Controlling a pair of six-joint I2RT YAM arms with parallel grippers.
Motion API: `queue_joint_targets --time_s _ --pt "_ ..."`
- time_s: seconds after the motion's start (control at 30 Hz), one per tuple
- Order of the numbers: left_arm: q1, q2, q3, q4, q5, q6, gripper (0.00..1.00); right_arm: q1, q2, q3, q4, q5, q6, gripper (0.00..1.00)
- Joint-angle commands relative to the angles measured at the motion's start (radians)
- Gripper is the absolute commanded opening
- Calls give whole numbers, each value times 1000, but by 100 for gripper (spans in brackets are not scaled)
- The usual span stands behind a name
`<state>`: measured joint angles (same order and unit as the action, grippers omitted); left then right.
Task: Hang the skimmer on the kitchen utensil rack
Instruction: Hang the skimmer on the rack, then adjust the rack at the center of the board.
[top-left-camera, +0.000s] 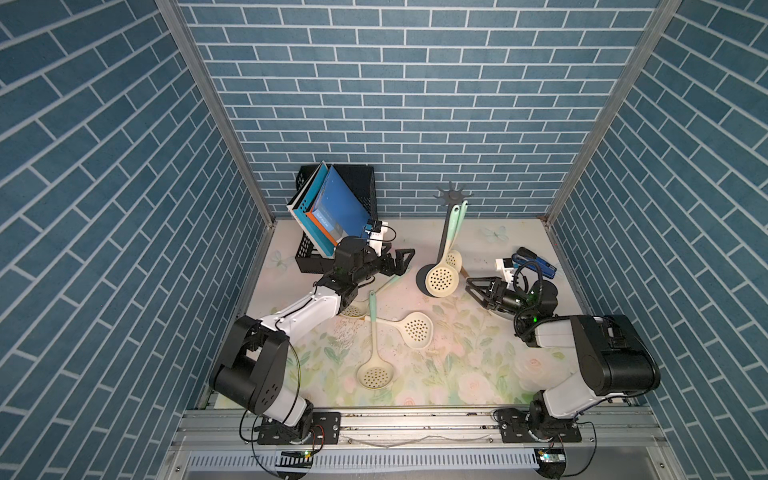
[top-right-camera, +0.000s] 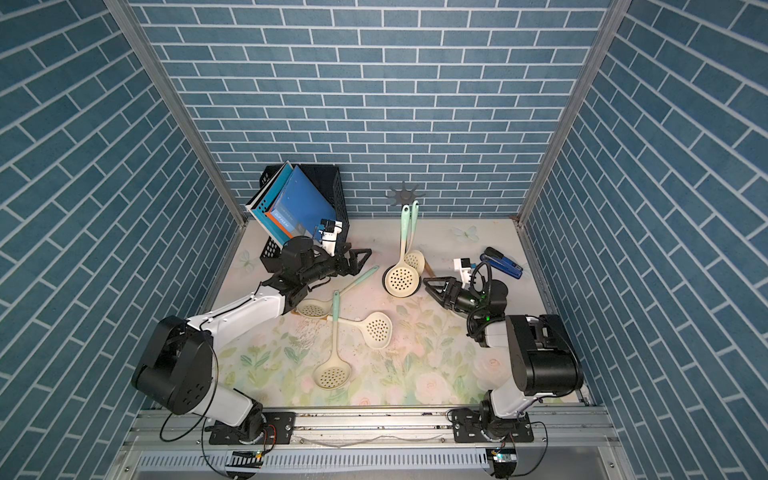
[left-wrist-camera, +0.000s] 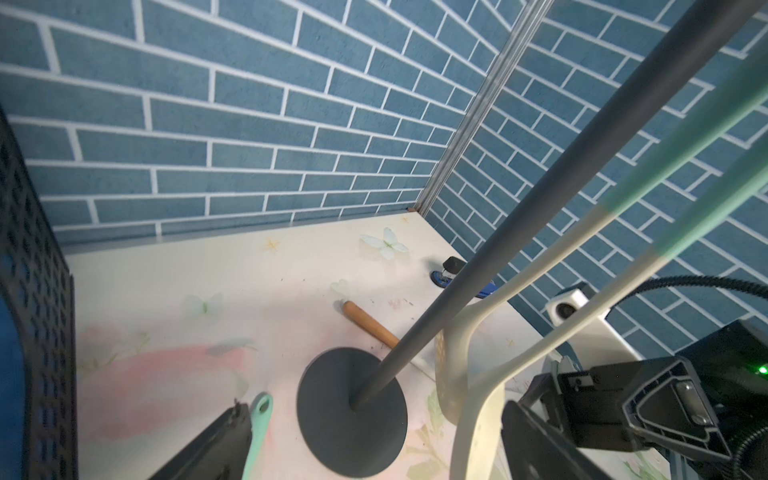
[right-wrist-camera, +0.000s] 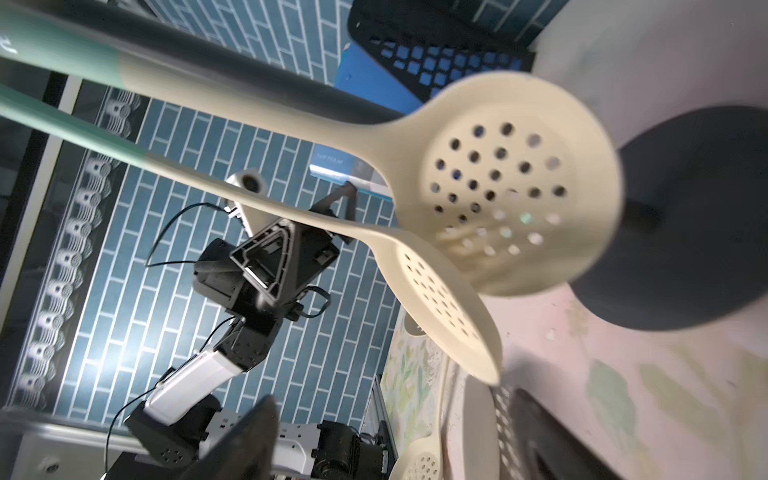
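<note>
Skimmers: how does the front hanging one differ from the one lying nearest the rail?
The hanging skimmer dangles from the rack, bowl down; the lying skimmer rests flat on the table. The hanging one is beside a second hung skimmer; the lying one crosses a neighbouring skimmer. Both are cream, green-handled.

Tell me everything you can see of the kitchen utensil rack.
The kitchen utensil rack is a tall dark grey stand, matte and metal-looking: a round flat base, a thin straight pole and a star-shaped crown of hooks. It stands upright in the back half of the floral tabletop. Two cream skimmers with mint-green handle ends hang from the crown, bowls down near the base. A wooden handle lies just to the right of the base; contact cannot be told.
</note>
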<state>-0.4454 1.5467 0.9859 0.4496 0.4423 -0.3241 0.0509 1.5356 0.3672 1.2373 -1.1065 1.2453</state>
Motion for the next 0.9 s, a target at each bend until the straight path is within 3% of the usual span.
queue_joint_targets --time_s 0.0,0.07,0.2,0.27,0.87 --pt "2 37 61 67 84 69 100 -41 -106 -22 -120 -12 -77 96" --pt "1 59 98 86 125 100 100 -49 -203 -16 -312 -5 -172 95" --pt "2 108 188 83 216 180 100 -49 -432 114 -1003 69 -538 95" --pt "1 136 230 68 245 214 98 -49 -492 174 -1176 97 -621 96" --pt "0 342 475 36 393 247 81 -50 -545 269 -1299 169 -594 93"
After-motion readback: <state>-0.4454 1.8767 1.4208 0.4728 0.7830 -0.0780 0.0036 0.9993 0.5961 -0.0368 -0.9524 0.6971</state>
